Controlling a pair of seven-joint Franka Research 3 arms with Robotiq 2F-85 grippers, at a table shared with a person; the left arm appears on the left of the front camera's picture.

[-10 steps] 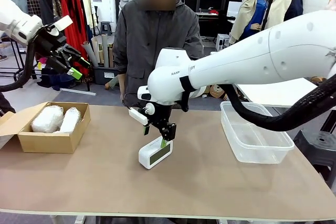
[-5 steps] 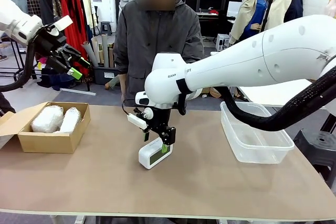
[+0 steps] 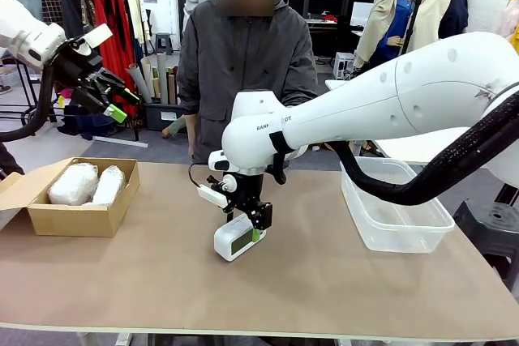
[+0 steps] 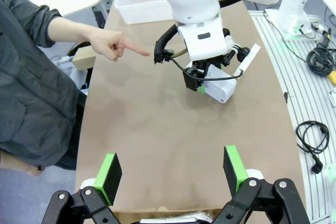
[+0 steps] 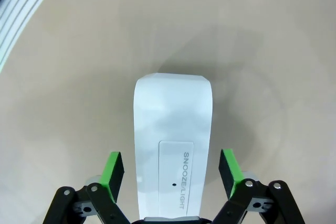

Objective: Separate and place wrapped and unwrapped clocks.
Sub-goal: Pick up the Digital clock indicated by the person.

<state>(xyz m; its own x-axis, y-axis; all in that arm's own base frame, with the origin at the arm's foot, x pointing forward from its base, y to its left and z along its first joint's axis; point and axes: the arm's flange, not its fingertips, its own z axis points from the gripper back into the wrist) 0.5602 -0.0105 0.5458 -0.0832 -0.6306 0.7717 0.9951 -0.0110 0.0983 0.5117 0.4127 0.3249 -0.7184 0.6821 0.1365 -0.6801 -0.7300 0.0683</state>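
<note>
Where the cardboard box [image 3: 77, 218] sits, two wrapped clocks [image 3: 73, 183] lie inside.

room — clothes rack [image 3: 113, 6] far left | white table [image 3: 422, 147] right | grey floor [image 3: 73, 139]

Wrapped clocks [image 3: 75, 184], seemingly two, in box [image 3: 77, 220] left; bare clock [image 3: 236, 242] centre; tub [image 3: 391, 237] right

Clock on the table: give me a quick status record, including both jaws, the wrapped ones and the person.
bare clock: lying mid-table, unwrapped
right jaws: open, one pad on each side of the clock, small gaps showing
left jaws: open, raised, holding nothing
wrapped clocks: two, side by side in the cardboard box
tub: on the robot's right side of the table
person's hand: finger pointing toward the clock
</note>
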